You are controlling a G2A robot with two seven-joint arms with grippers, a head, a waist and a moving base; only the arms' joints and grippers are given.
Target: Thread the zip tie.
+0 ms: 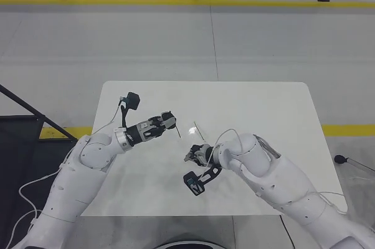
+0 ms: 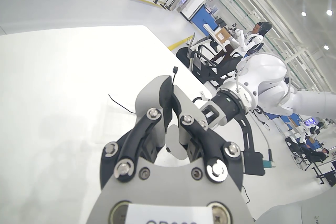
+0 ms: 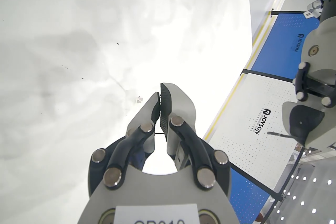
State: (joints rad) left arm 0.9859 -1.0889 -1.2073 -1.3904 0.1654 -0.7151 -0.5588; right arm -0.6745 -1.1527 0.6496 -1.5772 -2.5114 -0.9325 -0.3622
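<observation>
Nearest the robot, the right hand (image 3: 160, 98) is hovering over the white counter (image 1: 268, 112), its fingers clenched together. Farther out, the left hand (image 2: 170, 89) is gripping the black zip tie (image 2: 175, 69) above the counter. The tie's head is poking past the fingertips and its tail is trailing free.

The table (image 1: 268, 106) I work over is white, a flat top with rounded corners. One pale zip tie (image 1: 199, 131) lies flat on it, its small head (image 3: 139, 99) resting on the surface. A few dark specks (image 3: 117, 43) dot the tabletop near that tie.
</observation>
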